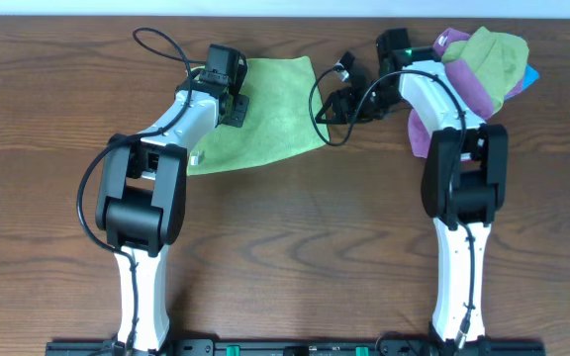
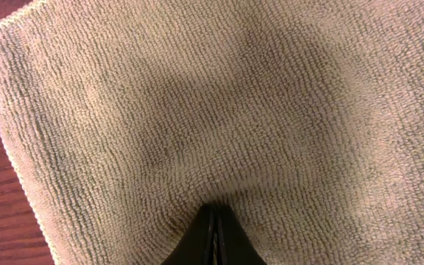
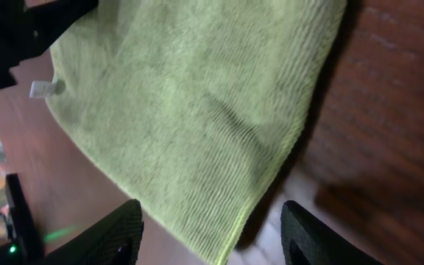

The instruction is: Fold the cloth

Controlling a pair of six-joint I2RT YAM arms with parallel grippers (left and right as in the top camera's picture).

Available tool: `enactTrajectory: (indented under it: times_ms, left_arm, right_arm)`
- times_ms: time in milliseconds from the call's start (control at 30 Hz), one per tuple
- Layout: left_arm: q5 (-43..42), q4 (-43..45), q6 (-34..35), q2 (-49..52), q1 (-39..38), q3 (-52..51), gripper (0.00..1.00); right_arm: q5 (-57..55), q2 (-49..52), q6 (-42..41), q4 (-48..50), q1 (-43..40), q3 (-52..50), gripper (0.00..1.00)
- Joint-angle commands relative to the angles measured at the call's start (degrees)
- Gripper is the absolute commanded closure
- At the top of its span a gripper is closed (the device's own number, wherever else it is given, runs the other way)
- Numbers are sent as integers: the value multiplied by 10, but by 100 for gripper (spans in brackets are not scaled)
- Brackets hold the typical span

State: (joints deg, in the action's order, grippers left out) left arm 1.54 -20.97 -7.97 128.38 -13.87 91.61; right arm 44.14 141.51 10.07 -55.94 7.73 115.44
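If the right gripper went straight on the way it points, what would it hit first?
The cloth: its near edge lies right ahead of the right gripper, between its open jaws; height above it is unclear.

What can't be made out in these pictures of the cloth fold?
- Overhead: the left arm covers the left edge of the cloth.
- Left wrist: the left gripper is shut against the pile; whether it pinches cloth is unclear.
- Right wrist: the bottom edge cuts off the open fingers of the right gripper; the white tag is too blurred to read.
- Overhead: the blue thing behind the purple and green cloths is mostly hidden.
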Motion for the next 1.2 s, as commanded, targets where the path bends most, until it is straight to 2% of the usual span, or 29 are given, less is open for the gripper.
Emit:
enactTrajectory:
  times_ms: [0, 267, 533, 733, 933, 1167]
  left_arm:
    - [3, -1, -10, 18, 4, -5, 94]
    - [3, 2, -10, 18, 4, -5, 94]
    - [3, 2, -10, 18, 4, -5, 94]
    - [3, 2, -10, 18, 4, -5, 94]
    - [3, 2, -10, 18, 4, -5, 95]
    - [4, 2, -10, 18, 4, -5, 94]
  right_arm:
    - [15, 20, -28, 15, 3, -1, 39]
    - [21, 28, -63, 55, 5, -1, 38]
    - [119, 88, -79, 57, 23, -1, 42]
    - [126, 96, -79, 45, 52, -1, 42]
    - [150, 96, -75, -14, 66, -1, 45]
    - [228, 94, -23, -99, 63, 0, 48]
